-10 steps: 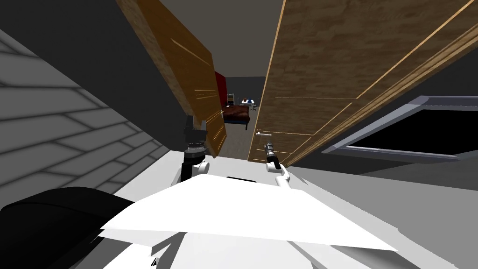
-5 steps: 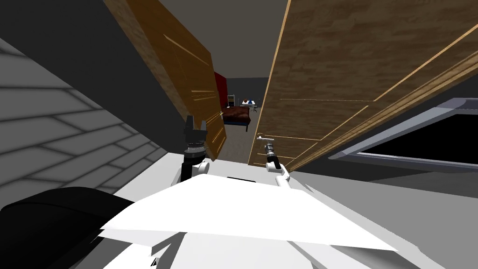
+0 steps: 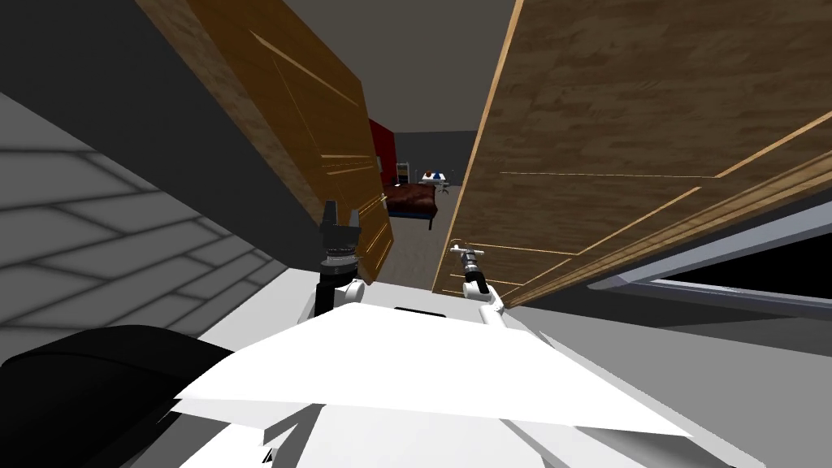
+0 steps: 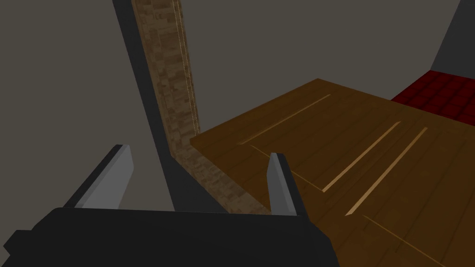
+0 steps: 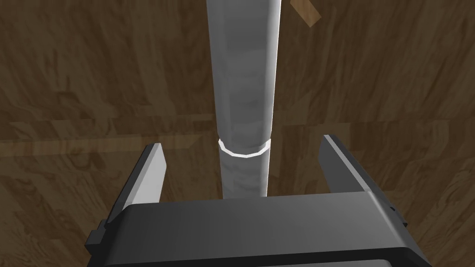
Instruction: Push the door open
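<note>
The brown wooden door (image 3: 617,122) stands ajar on the right, its grey lever handle (image 3: 463,249) low on the near edge. My right gripper (image 3: 465,255) is at that handle. In the right wrist view the handle (image 5: 243,83) runs between the fingers of the open right gripper (image 5: 242,142) without touching them, with the door face (image 5: 93,83) close behind. A second wooden panel (image 3: 309,138) slants on the left. My left gripper (image 3: 340,213) is held up beside its lower edge. In the left wrist view the left gripper (image 4: 198,153) is open and empty in front of the panel (image 4: 362,153).
Through the gap between the two panels lies a room with a dark red bed (image 3: 413,199), a red wall (image 3: 383,150) and a small table (image 3: 433,177). A grey tiled wall (image 3: 97,236) is on my left. A grey frame (image 3: 699,280) around a black area is on my right.
I have moved forward: both wooden panels have spread toward the picture's sides and the gap looks wider. The right gripper stays at the handle, and the left arm keeps its pose.
</note>
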Motion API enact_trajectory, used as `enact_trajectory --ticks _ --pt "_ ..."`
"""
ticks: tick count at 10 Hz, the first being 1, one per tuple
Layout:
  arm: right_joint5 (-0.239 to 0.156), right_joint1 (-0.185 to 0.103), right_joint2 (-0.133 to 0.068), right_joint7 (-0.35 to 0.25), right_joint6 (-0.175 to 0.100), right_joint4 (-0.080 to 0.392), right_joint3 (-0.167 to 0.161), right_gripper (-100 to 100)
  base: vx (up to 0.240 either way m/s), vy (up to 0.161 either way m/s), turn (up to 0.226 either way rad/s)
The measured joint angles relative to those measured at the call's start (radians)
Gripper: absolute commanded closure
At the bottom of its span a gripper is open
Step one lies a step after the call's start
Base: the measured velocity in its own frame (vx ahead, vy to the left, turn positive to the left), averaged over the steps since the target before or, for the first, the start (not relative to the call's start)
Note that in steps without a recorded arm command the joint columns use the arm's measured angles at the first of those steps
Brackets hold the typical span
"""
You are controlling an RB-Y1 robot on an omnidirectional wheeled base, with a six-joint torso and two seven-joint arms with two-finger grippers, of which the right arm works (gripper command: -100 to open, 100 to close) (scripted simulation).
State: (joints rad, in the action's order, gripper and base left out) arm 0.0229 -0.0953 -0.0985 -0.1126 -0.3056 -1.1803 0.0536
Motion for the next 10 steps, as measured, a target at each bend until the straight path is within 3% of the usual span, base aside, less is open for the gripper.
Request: enact_trajectory --ticks 5,10 --pt "0.0 -0.005 -0.001 0.0 0.0 -0.002 0.001 100 -0.007 -0.001 0.004" --pt "-0.004 -0.002 0.003 0.007 0.009 0.013 0.028 100 0.166 0.054 -0.044"
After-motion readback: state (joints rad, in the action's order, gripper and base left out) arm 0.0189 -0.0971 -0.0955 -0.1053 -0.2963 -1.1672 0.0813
